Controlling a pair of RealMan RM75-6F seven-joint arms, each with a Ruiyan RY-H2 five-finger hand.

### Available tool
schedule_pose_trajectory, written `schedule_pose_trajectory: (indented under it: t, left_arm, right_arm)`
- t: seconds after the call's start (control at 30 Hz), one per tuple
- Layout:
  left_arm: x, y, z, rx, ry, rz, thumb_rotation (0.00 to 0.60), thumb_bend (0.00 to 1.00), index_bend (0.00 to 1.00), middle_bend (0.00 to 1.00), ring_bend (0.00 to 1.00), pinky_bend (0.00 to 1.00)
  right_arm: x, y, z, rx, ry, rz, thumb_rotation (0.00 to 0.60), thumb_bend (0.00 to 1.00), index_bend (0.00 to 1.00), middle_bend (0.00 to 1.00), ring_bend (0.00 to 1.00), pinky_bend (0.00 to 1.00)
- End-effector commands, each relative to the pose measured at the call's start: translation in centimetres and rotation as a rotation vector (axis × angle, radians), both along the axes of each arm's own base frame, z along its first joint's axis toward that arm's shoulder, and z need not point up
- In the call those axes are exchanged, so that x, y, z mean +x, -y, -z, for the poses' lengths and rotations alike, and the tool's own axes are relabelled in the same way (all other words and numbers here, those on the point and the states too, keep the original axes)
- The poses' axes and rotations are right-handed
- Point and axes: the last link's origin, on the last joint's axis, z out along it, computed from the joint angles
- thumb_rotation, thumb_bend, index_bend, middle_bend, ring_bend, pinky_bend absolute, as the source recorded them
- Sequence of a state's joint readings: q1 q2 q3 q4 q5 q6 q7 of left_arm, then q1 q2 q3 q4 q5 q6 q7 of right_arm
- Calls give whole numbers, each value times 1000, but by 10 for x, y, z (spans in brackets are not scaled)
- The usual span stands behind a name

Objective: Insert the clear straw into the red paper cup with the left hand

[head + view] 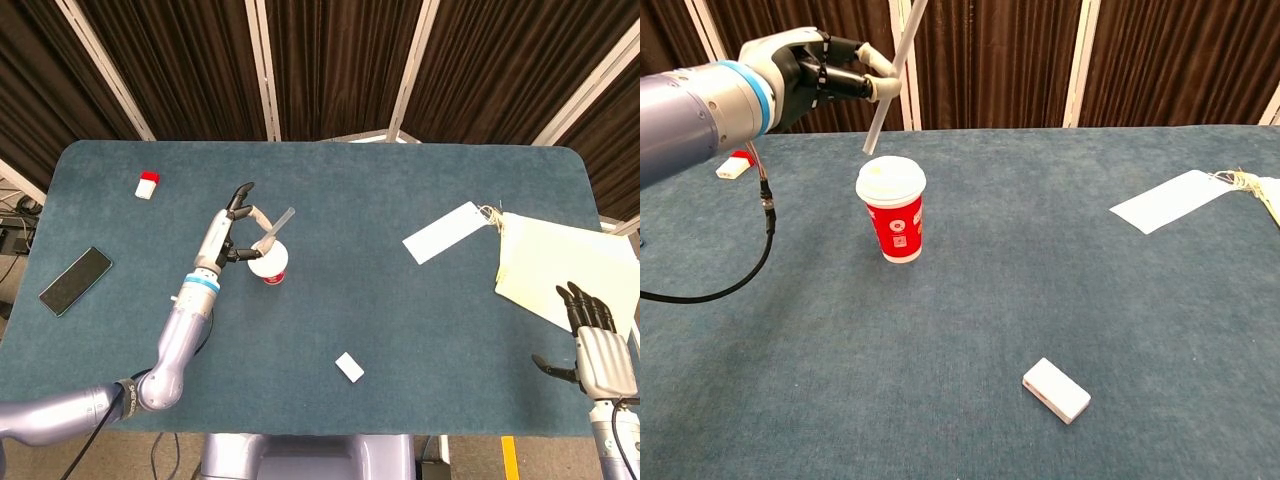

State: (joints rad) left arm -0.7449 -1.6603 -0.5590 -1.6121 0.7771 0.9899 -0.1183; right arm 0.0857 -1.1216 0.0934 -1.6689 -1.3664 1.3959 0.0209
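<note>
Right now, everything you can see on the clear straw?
The clear straw is a thin, translucent, plastic-looking tube, straight and unbent. The left hand pinches it partway up its length. It tilts, upper end leaning right and running out of the chest view. Its lower tip hangs just above the white lid of the red paper cup, near the lid's left edge, not yet inserted.
</note>
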Motion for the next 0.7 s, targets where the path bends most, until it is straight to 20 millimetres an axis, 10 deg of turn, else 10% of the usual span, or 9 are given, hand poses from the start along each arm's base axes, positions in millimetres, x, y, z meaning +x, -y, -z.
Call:
schedule_pose_trajectory:
  t: [0.03,0.7]
  left_arm:
    - [-1,-2,4,-8,1,6,600,365,578,0,0,0]
    - [-7,-3,12,-14,14,20,600,363,578,0,0,0]
  right_arm:
    - [0,0,0,0,0,0,600,141,10,0,0,0]
    - [0,0,0,0,2,2,600,141,10,0,0,0]
